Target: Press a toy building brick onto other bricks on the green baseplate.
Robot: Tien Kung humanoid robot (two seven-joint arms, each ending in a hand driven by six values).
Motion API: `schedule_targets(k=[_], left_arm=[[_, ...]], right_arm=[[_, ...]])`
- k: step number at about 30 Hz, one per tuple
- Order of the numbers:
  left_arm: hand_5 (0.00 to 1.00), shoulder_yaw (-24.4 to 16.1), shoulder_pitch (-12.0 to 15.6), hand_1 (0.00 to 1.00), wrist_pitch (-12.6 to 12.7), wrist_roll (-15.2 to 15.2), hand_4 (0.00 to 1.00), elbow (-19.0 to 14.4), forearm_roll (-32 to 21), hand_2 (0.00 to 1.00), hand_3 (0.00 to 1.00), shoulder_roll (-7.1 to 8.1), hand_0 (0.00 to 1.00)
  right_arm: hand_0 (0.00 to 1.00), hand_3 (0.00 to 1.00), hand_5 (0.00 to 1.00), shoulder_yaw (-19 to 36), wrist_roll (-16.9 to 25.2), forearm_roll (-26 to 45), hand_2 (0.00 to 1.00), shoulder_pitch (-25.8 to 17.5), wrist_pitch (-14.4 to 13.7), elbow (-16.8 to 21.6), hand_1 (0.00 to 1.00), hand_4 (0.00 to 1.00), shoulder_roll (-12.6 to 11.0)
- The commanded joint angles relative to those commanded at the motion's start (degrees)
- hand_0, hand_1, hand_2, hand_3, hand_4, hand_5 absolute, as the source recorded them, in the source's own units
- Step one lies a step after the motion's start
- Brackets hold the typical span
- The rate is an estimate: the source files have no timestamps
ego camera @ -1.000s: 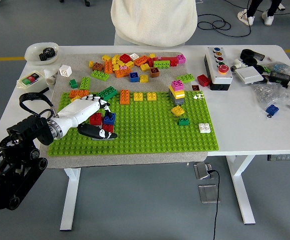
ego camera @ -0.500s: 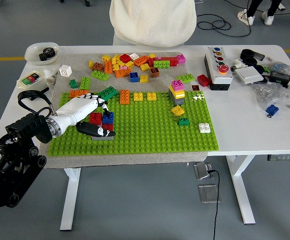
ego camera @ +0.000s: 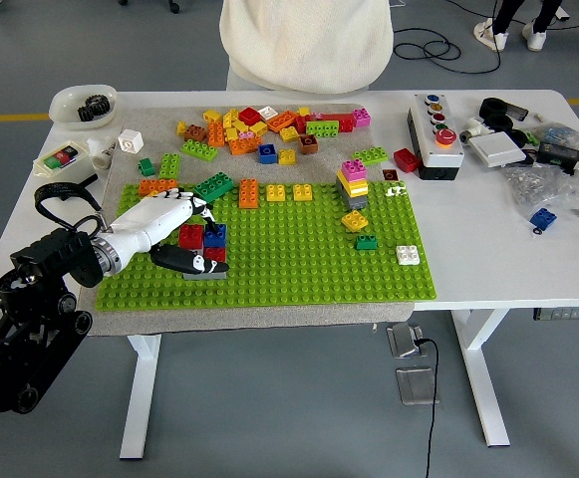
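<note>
L arm is coming in from the lower left corner, black w/ a white forearm shell, reaching over the left part of the green baseplate [ego camera: 299,259]. Left hand [ego camera: 184,237] is resting low on the plate; its fingers are lying over a small cluster of bricks, thumb [ego camera: 191,262] stretched out flat along the studs at the near side. Cannot tell whether the fingers are clamping anything or just lying on top.

Task bricks: red brick [ego camera: 190,236] and blue brick [ego camera: 215,235] are sitting side by side, touching, directly under the fingertips, w/ another red piece just nearer the camera, against the thumb. Green brick [ego camera: 213,185] is lying tilted just beyond the hand, at the plate's far left edge.

Moving right: orange brick [ego camera: 249,192] and two yellow bricks [ego camera: 288,192] are sitting in a row along the far edge. Loose brick pile [ego camera: 269,125] is lying on the grey mat beyond the plate. Stacked tower [ego camera: 354,183], pink on top, is standing upright on the plate, well apart from the hand. White brick [ego camera: 408,255] is sitting near the plate's right edge.

Far right: button box [ego camera: 434,134] is standing on the table [ego camera: 488,249]. A person in a pale top [ego camera: 306,40] is standing at the far side; hands not visible.

R arm is not showing.
</note>
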Motion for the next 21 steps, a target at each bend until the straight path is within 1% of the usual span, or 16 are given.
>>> schedule_targets(k=[6,12,21], left_arm=[[0.663,0.2,0.2,0.963,-0.5,0.1,0.998,0.3,0.0,0.887,0.605,0.00,0.998],[0.661,-0.1,0.2,0.959,-1.0,0.1,0.998,-0.3,0.0,0.885,0.604,0.07,0.998],[0.662,-2.3,0.0,0.949,-1.4,0.1,0.998,-5.0,0.0,0.867,0.603,0.24,0.998]], right_arm=[[0.752,0.607,0.521,0.0,0.0,0.1,0.683,0.0,0.0,0.0,0.642,0.870,0.0],[0.751,0.606,0.521,0.0,0.0,0.2,0.685,-0.1,0.0,0.0,0.642,0.870,0.0],[0.751,0.606,0.520,0.1,0.0,0.2,0.684,-0.2,-0.1,0.0,0.642,0.869,0.0]])
